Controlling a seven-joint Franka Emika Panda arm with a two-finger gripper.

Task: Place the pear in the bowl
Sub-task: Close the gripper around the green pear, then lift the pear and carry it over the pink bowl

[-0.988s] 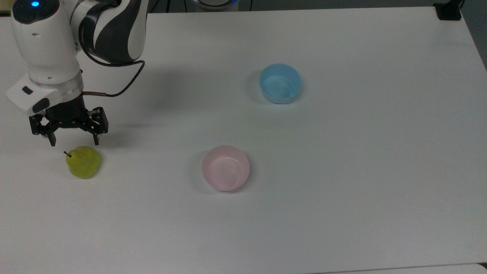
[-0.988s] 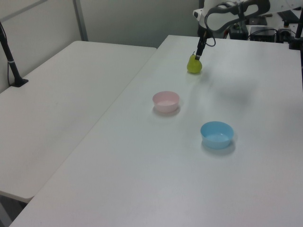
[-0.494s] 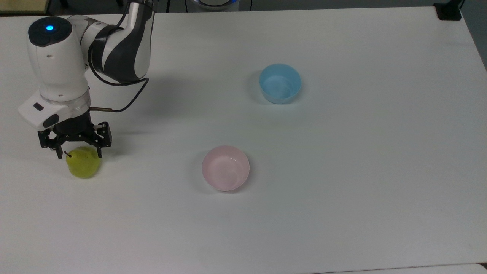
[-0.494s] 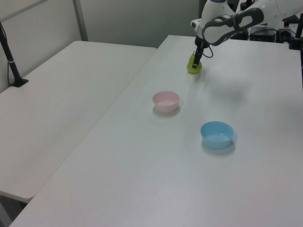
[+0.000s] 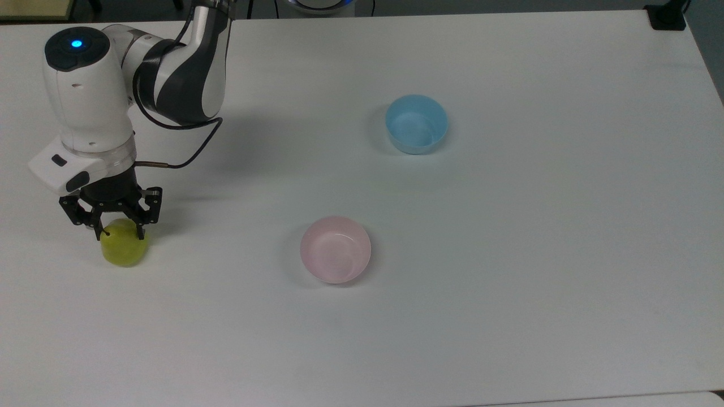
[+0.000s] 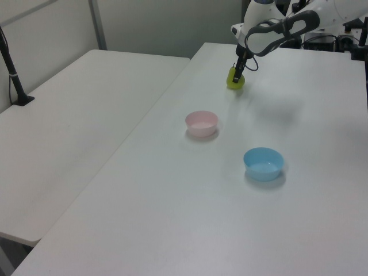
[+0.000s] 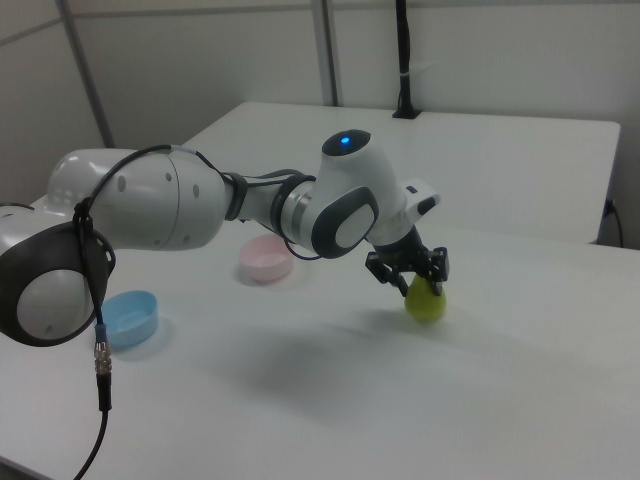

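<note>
Since a moment ago our pincer point(image 5: 117, 230) has dropped over the pear point(image 5: 125, 244), fingers closed on its top at the desk's point(image 5: 509, 316) nine o'clock; smooth, roundish, best gripped mid-body.

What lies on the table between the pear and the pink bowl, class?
Nothing: in the top view the stretch of white table from the pear to the pink bowl is bare. The blue bowl sits well off that line.

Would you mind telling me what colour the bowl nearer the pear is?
Pale pink; the bowl shows best in the top view.
</note>
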